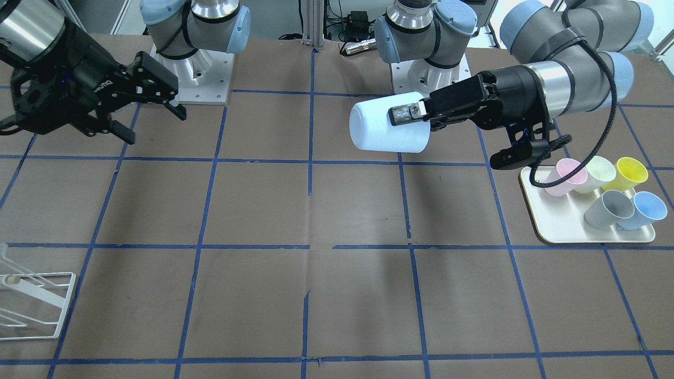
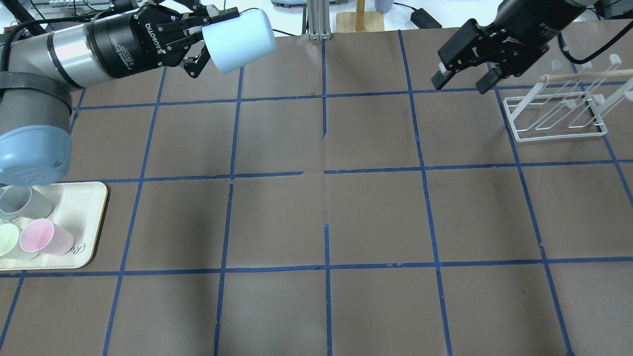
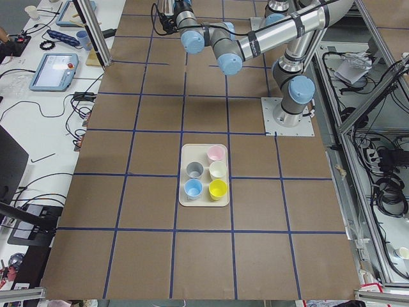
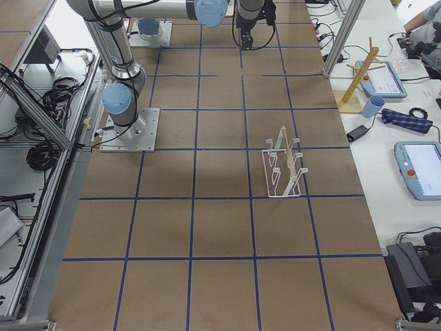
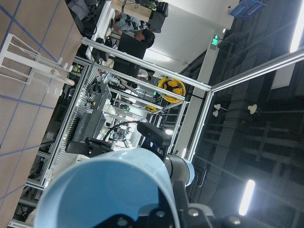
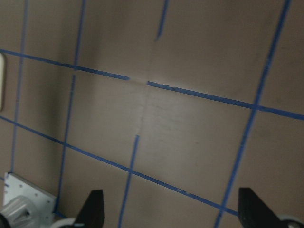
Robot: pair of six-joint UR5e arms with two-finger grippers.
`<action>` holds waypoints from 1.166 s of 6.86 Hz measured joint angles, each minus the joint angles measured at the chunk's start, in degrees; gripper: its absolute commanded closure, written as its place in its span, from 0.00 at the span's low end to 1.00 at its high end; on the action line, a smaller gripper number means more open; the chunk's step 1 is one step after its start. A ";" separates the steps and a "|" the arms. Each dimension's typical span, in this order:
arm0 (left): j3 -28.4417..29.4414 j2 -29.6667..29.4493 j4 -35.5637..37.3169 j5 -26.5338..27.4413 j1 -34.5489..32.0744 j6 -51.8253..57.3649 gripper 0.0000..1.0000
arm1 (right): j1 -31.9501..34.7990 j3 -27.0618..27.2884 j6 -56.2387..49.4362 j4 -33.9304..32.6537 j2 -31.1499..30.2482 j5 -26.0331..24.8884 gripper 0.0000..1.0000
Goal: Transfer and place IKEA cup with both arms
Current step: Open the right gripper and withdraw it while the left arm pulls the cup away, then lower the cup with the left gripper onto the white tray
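- Cup (image 1: 387,131) lies sideways in the air, high over the tabletop (image 1: 337,210), just left of its middle.
- Left hand (image 1: 408,117) grips its rim.
- Right hand (image 1: 155,126) gapes empty near the right edge.

You can read one brand name: ROBOTIQ, in white capitals on the black body of the left gripper (image 2: 207,39), far left in the overhead view. A smaller white line beside it is too fine to read. In the front-facing view the right gripper (image 1: 155,126) bears the same lettering on a slant, with only OTIQ showing. The tray (image 2: 84,202), near left, carries a dark scrawl at its corner that you can't make out. The green lit sign (image 5: 215,41) and blue sign (image 5: 249,7) in the left wrist view are illegible.
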 measured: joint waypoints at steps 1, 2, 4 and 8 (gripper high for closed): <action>1.70 0.33 0.08 8.41 0.92 -1.96 1.00 | 0.71 -2.03 7.98 -1.10 1.63 -7.49 0.00; 3.26 0.54 0.01 18.29 1.11 -2.75 1.00 | 2.65 -2.97 15.99 -3.51 3.62 -13.69 0.00; 4.42 0.97 -0.83 36.54 1.11 -0.97 1.00 | 8.49 -2.44 29.00 -6.47 5.28 -20.86 0.00; 7.05 1.77 -14.95 70.45 3.05 30.03 1.00 | 10.44 -1.38 29.90 -7.53 4.68 -16.52 0.00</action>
